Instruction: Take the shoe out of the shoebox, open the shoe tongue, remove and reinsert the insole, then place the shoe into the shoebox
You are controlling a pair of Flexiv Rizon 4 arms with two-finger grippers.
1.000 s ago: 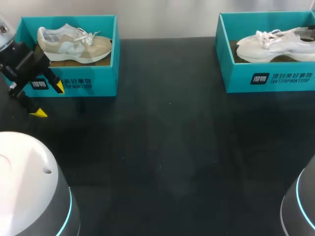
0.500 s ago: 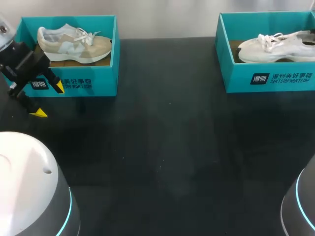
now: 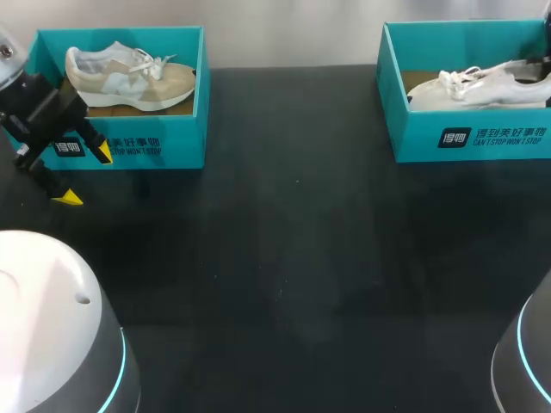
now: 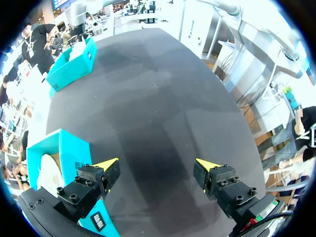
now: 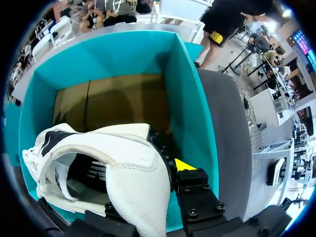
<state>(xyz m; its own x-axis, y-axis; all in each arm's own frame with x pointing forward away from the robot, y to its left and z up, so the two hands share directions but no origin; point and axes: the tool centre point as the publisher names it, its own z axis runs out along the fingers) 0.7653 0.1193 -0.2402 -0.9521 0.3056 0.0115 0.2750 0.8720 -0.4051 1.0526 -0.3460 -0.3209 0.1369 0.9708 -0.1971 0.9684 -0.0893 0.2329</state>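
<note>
On the big black bench (image 3: 284, 258), work only in the right shoebox (image 3: 465, 142), far over on the right, and leave the left shoebox (image 3: 155, 146) with the tan shoe (image 3: 129, 77) in it alone. Looks like the last step of the job: laying the white shoe (image 3: 482, 86) back down. Already low inside the right shoebox, toe toward the left wall and heel toward the right wall, though hard to tell whether touching the brown floor yet. Go down slowly and keep the sole flat, to stop the toe digging in first. Keep the heel off the blue wall just beside it, or risk pushing the whole box along. Let go only with the shoe resting on the floor, not hanging. Then lift straight up, to avoid catching the heel rim or the laces. As for the right gripper (image 5: 168, 177): pinching the heel of the white shoe, by the look of it, with one yellow fingertip (image 5: 185, 164) outside the heel and the other hidden behind the shoe. As for the left gripper (image 3: 85, 175): spread wide, holding nothing, hanging over the bench just in front of the left shoebox; best kept there, out of the way. Compared with a second ago: white shoe lower in its box and more tucked behind the front wall, toe dipped down; no change at all for the left gripper, the left shoebox or the tan shoe.
</note>
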